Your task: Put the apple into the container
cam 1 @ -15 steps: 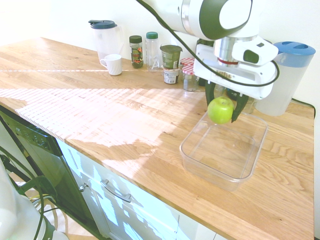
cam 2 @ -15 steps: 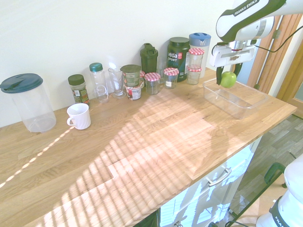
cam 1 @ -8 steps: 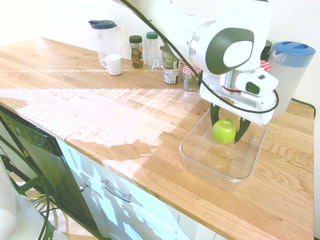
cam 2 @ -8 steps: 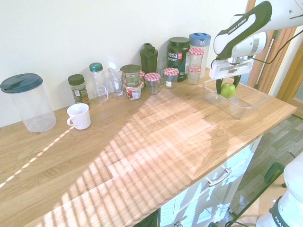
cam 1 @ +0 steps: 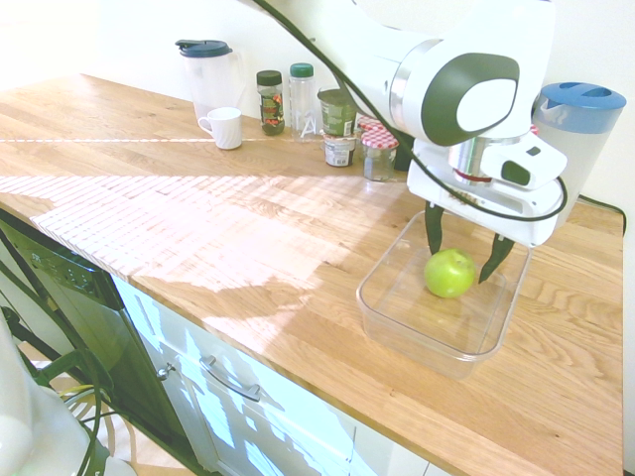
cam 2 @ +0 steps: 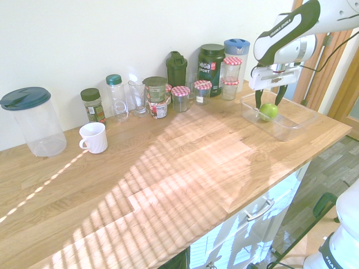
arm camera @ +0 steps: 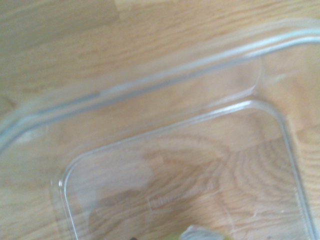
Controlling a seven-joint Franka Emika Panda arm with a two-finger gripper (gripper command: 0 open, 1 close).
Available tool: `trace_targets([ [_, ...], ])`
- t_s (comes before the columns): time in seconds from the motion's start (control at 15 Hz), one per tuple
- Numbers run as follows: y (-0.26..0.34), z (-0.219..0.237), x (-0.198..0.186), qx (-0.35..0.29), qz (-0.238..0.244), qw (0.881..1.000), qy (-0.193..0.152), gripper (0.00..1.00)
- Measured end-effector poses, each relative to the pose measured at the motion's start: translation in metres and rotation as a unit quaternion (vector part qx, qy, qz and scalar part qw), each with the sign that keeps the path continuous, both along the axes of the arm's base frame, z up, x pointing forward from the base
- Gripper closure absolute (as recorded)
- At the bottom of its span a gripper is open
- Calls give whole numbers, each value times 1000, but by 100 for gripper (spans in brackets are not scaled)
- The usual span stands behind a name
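The green apple (cam 1: 448, 273) rests on the floor of the clear plastic container (cam 1: 397, 319), toward its far end. My gripper (cam 1: 460, 264) hangs right above it, open, with one dark finger on each side of the apple and a gap between them and its skin. In the second exterior view the apple (cam 2: 268, 111) sits in the container (cam 2: 293, 127) under the gripper (cam 2: 268, 105). The wrist view shows the container's rounded corner (arm camera: 165, 75) close up and a green sliver of apple (arm camera: 192, 234) at the bottom edge.
A blue-lidded pitcher (cam 1: 573, 149) stands just behind the container. Checked-lid jars (cam 1: 377, 151), bottles and a dark tub line the wall. A white mug (cam 1: 223, 127) and a second pitcher (cam 1: 210, 69) stand far left. The counter's front edge (cam 1: 298, 342) runs close to the container.
The gripper came down into the container with the apple and then opened. The apple now lies free on the container's floor.
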State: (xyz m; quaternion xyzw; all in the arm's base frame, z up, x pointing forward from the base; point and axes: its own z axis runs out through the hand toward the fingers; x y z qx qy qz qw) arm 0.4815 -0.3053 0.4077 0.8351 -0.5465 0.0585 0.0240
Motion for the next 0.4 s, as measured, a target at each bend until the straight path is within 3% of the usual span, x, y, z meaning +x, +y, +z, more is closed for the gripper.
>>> trace_targets([
  [0.27, 75, 119, 2, 6, 79, 996, -27, 0],
  [0.4, 148, 140, 2, 14, 130, 991, -28, 0],
])
